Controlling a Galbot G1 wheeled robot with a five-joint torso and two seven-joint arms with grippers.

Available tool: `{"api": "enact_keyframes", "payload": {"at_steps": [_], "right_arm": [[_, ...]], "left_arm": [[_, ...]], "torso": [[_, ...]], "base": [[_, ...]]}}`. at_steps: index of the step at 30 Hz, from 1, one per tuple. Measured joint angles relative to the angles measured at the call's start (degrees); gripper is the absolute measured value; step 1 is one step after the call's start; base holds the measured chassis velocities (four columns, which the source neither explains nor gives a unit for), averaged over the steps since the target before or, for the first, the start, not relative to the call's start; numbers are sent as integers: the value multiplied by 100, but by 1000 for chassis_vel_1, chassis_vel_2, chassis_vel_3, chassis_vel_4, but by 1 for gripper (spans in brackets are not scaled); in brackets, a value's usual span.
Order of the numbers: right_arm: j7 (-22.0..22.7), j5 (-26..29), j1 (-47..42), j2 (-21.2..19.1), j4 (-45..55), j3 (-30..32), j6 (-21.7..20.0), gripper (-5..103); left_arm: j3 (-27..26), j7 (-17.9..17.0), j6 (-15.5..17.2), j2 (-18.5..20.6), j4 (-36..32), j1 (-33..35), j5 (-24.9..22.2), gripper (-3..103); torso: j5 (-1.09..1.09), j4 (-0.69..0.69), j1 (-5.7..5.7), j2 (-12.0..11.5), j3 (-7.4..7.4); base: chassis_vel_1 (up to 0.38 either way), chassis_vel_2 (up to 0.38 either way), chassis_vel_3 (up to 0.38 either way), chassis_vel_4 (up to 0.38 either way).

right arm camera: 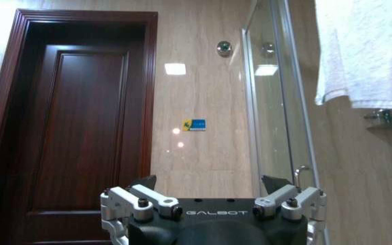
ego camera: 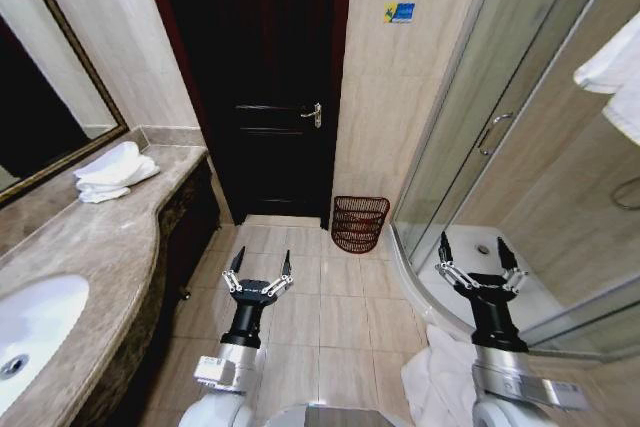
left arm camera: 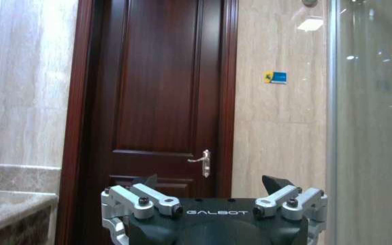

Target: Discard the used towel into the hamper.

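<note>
Both arms are raised in front of the robot with nothing in them. The left tool (ego camera: 259,269) hangs over the tiled floor (ego camera: 320,317) with its fingers spread wide and released, pointing toward the dark wooden door (ego camera: 265,97). The right tool (ego camera: 480,265) is spread just as wide and just as empty, held up in front of the glass shower enclosure (ego camera: 500,137).

From where I stand, the job looks hardly begun: no towel is gripped and nothing has been carried anywhere. A crumpled white towel (ego camera: 440,377) lies on the floor just below the right arm, near the curved shower threshold (my guess is that this is the used one, since it is heaped rather than folded). A neat stack of folded towels (ego camera: 112,171) sits on the marble desk (ego camera: 90,257) by the mirror, well apart from either tool, and another white towel (ego camera: 612,72) hangs by the shower.

The hamper (ego camera: 359,223) stands on the floor against the wall, between the door and the shower glass, well ahead of both tools. Through its openwork sides I see no white cloth, so it looks empty, though its bottom is hard to make out. Picking up, carrying and dropping all remain.
</note>
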Motion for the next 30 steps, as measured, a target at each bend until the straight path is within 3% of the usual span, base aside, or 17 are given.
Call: {"api": "enact_keyframes", "payload": {"at_steps": [30], "right_arm": [[133, 9, 97, 5, -130, 21, 272, 100]], "left_arm": [[-17, -37, -104, 0, 136, 19, 168, 100]], "torso": [[0, -1, -2, 2, -1]], "base": [[-173, 174, 176, -176]]}}
